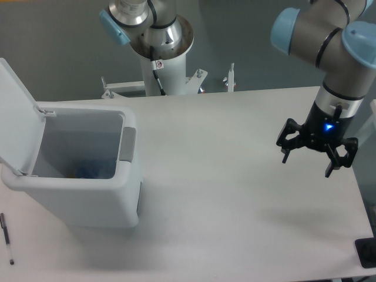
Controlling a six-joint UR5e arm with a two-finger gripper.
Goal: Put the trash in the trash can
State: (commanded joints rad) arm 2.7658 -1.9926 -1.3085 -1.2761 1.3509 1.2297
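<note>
White trash can at counter left edge, lid up for drop-in; gripper near right edge, fingers spread, empty

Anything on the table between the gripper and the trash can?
Nothing visible. The gripper hangs open and empty over the right side of the table; the stretch across to the trash can is bare. The lid is up, with something bluish already inside. The pen lies beyond the can.

Thin black pen lying on table, bottom-left.
</note>
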